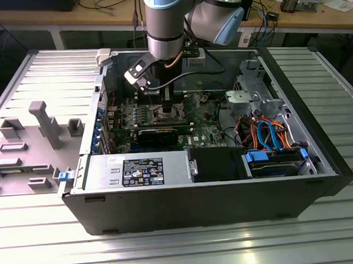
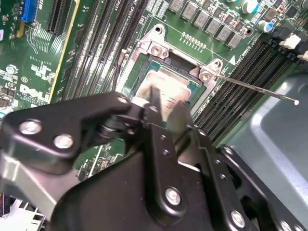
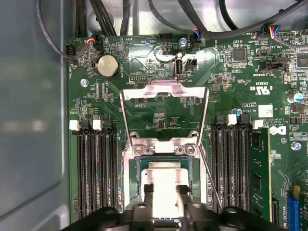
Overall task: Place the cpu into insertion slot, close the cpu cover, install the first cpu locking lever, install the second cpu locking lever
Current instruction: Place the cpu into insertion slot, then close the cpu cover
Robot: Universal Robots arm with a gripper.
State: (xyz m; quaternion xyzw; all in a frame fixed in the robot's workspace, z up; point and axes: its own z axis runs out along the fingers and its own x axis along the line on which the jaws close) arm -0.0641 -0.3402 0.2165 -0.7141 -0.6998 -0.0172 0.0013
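The cpu (image 3: 166, 177) lies flat inside the insertion slot (image 3: 129, 168). Its silvery top is level and its green edge is framed by the slot's metal rim on the sides that show. On that evidence, placement is judged done or all but done. The cpu cover (image 3: 163, 90) is swung back off the slot on its hinge and stands open over the green motherboard (image 3: 159, 62), with board showing through its window, so closing is not yet done. A locking lever (image 2: 255, 89) shows as a thin bare rod rising free from a corner of the slot, out over the memory slots (image 3: 96, 168) and clear of any catch; it is judged unlatched. The second lever cannot be told apart from the cover's frame, so its state is not recorded. Three of the four steps therefore look outstanding. The tool (image 3: 166, 191) hangs directly over the cpu, its fingers (image 3: 148, 188) a narrow gap apart, with the chip's metal top in sight between them in both wrist views. The gap looks narrower than the chip, so the tool is judged to hold nothing, though whether the tips touch the top cannot be told. In the exterior view the arm (image 1: 165, 26) reaches straight down into the open computer case (image 1: 198, 208), which lies on its side on the ribbed metal surface (image 1: 171, 250).
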